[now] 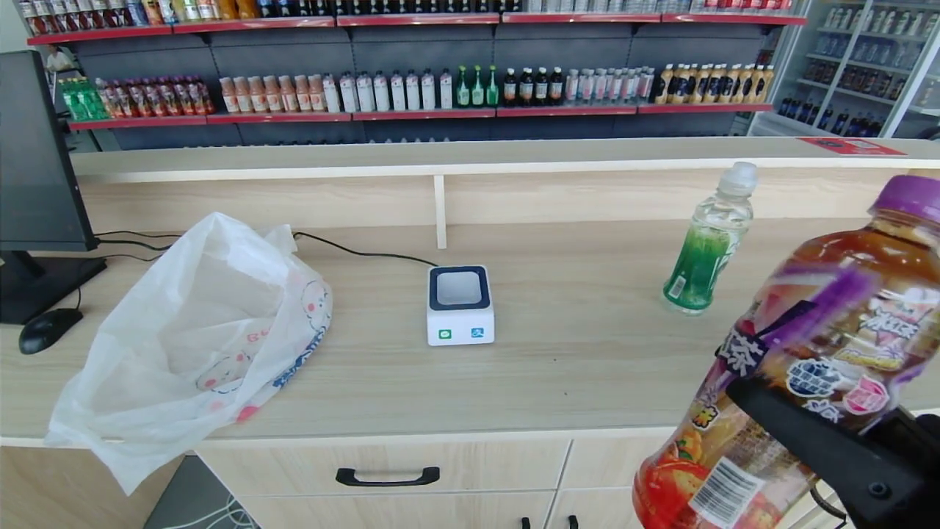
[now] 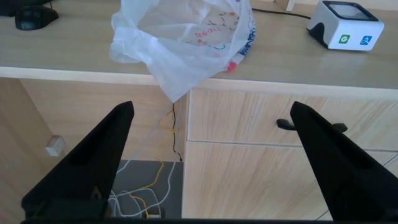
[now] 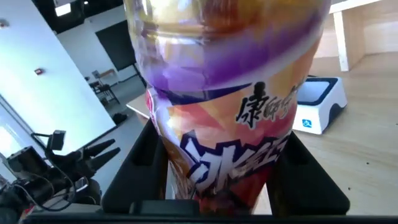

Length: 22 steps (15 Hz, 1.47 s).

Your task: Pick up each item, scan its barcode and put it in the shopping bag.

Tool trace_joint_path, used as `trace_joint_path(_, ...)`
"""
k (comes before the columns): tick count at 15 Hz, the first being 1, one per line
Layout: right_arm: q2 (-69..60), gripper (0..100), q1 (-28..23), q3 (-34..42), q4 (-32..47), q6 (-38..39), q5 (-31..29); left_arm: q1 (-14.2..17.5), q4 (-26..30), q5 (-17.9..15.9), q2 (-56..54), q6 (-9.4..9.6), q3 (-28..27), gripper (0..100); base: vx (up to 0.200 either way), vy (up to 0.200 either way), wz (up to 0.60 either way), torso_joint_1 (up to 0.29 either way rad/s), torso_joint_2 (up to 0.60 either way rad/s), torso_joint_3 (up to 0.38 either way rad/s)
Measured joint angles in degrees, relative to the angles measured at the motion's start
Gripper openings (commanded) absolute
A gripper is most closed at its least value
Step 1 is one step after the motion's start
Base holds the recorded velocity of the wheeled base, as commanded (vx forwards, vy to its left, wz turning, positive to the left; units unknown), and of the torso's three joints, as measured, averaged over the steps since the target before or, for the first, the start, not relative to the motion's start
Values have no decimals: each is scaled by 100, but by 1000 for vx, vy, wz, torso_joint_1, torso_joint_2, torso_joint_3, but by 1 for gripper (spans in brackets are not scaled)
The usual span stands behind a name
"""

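My right gripper (image 1: 800,415) is shut on a large tea bottle (image 1: 815,345) with a purple cap and purple-orange label, held tilted in the air close to the camera at the lower right, off the counter's front edge. Its barcode faces the head camera. In the right wrist view the bottle (image 3: 230,93) sits between my black fingers (image 3: 140,171). A white barcode scanner (image 1: 460,305) stands mid-counter. The white shopping bag (image 1: 198,338) lies slumped at the left, its edge hanging over the front. A green-labelled bottle (image 1: 709,242) stands upright at the right. My left gripper (image 2: 211,155) hangs open below the counter's front.
A monitor (image 1: 37,162) and a black mouse (image 1: 48,328) sit at the far left of the counter (image 1: 573,367). A cable runs from the scanner toward the back. Drawers with black handles (image 1: 387,477) are under the counter. Shelves of drinks stand behind a raised ledge.
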Motion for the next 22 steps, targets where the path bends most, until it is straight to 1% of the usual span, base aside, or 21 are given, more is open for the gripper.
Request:
trace_joint_path(3, -199, 0, 44, 26, -5, 441, 35, 5, 2, 2, 0, 0, 0, 100, 0, 0, 0, 0, 0, 0)
trace_joint_path(4, -228, 0, 45, 0, 2, 666, 46, 2, 2, 5, 0, 0, 0, 100, 0, 0, 0, 0, 0, 0)
trace_joint_path(6, -215, 0, 98, -134, -5, 863, 68, 5, 0, 2, 0, 0, 0, 100, 0, 0, 0, 0, 0, 0)
trace_joint_path(9, -35, 0, 406, -636, -2, 1109, 77, 0, 2, 2, 0, -2, 0, 100, 0, 0, 0, 0, 0, 0)
trace_joint_path(12, 347, 0, 507, -1268, -7, 1287, 74, 2, 2, 2, 0, 0, 0, 100, 0, 0, 0, 0, 0, 0)
trace_joint_path(15, 678, 0, 592, -1681, 2, 1545, 69, 2, 0, 2, 0, 0, 0, 100, 0, 0, 0, 0, 0, 0)
trace_joint_path(19, 880, 0, 773, -1940, 0, 1864, 74, 2, 2, 2, 0, -2, 0, 100, 0, 0, 0, 0, 0, 0)
trace_joint_path(22, 1089, 0, 797, -2111, 4, 2046, 72, 0, 0, 2, 0, -2, 0, 100, 0, 0, 0, 0, 0, 0)
